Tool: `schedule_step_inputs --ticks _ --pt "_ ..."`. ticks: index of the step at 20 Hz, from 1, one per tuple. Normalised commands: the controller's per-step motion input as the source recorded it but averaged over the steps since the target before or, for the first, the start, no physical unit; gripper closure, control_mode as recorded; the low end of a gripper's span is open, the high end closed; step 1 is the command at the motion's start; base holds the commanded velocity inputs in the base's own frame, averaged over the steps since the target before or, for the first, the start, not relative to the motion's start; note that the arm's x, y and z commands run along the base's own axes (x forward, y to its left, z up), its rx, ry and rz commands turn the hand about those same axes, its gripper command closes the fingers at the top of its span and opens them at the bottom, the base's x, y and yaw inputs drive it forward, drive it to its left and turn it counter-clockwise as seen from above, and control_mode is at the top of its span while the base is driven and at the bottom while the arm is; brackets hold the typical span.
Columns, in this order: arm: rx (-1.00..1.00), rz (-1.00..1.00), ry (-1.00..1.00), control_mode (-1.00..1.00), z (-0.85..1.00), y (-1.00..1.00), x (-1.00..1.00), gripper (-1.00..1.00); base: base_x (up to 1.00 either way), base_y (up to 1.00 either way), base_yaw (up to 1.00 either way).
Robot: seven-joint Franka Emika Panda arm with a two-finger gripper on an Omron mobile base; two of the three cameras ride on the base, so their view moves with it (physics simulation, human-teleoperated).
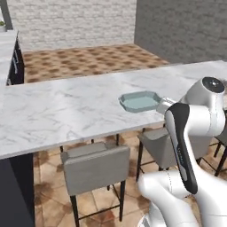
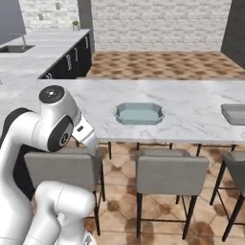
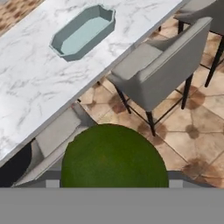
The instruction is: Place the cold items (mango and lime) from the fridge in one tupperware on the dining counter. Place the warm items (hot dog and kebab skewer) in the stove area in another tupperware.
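Note:
A dark green lime (image 3: 114, 155) bulges large at the bottom of the hand view, held in my gripper (image 3: 113, 183), whose fingers are mostly hidden behind it. The hand hovers over the stools on the near side of the dining counter (image 1: 66, 106). On that white marble counter (image 2: 191, 103) lies an empty blue-green tupperware (image 1: 141, 101) (image 2: 139, 113) (image 3: 83, 33), up and to the left of the lime in the hand view. A second, grey tupperware (image 2: 234, 114) sits at the counter's right end. Mango, hot dog and kebab skewer are out of view.
Grey stools (image 1: 95, 166) (image 2: 170, 172) (image 3: 166, 74) stand tucked along the counter's near side over a tiled floor. A dark cabinet run with a sink (image 2: 14, 48) extends at the left. Brick walls close off the back.

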Motion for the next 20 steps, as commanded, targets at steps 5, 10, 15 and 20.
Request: schedule_step_inputs --ticks 5,10,15,20 --pt "0.00 0.00 0.00 1.00 0.00 0.00 0.00 1.00 0.20 -1.00 0.18" --pt "0.00 0.00 0.00 1.00 0.00 0.00 0.00 1.00 0.26 -1.00 0.13" --pt "0.00 0.00 0.00 1.00 0.00 0.00 0.00 1.00 0.44 -1.00 0.04" --pt "0.00 0.00 0.00 1.00 0.00 0.00 0.00 1.00 0.61 -0.98 0.02"
